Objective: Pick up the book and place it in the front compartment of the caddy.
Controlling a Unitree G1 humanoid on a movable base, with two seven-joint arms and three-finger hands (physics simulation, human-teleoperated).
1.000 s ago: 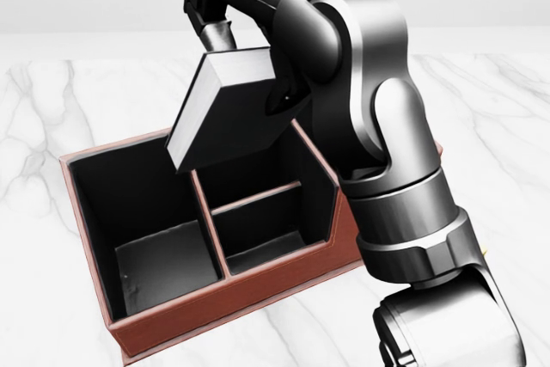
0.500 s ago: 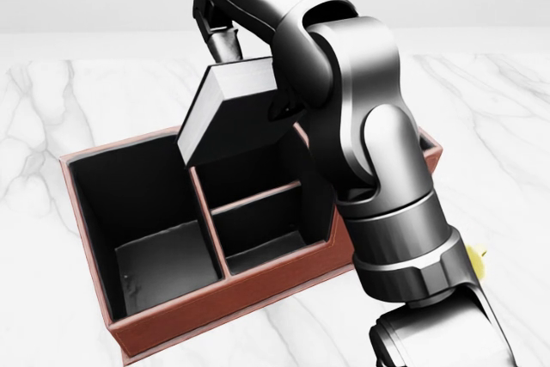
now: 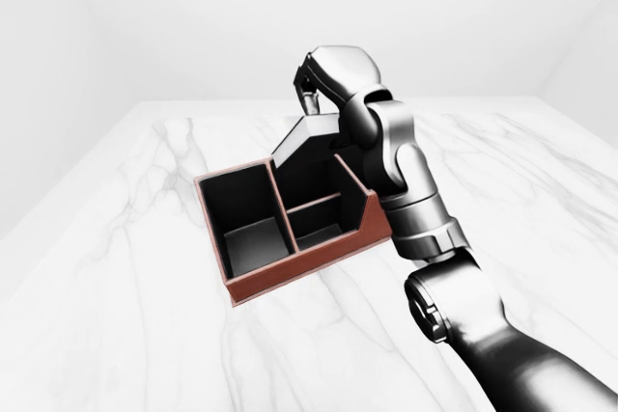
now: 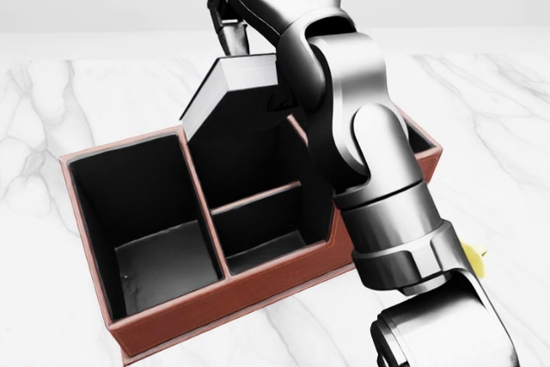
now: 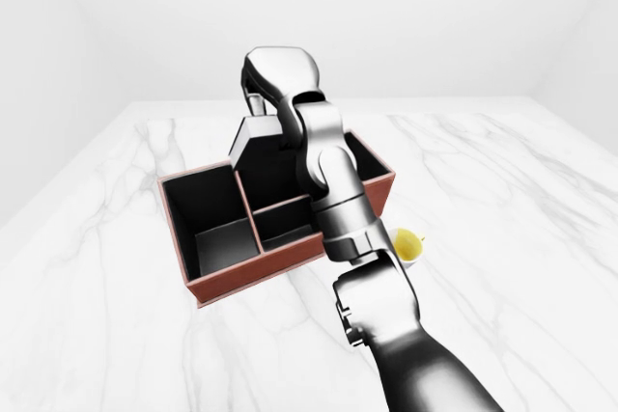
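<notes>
Right hand [image 4: 230,15] clamped on book [image 4: 230,92], held tilted above caddy [image 4: 223,298]. Book's lower corner pointed down over divider area; which compartment lay beneath, unclear. Left hand unseen.

Right arm stretched up the head view, hand clamped.
The right hand [image 4: 236,36] grips the book [image 4: 225,96] at its upper corner, fingers closed, wrist bent downward; left hand unseen.

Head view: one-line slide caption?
Right hand holds tilted dark hardcover book over red-brown compartmented caddy on white marble table.
</notes>
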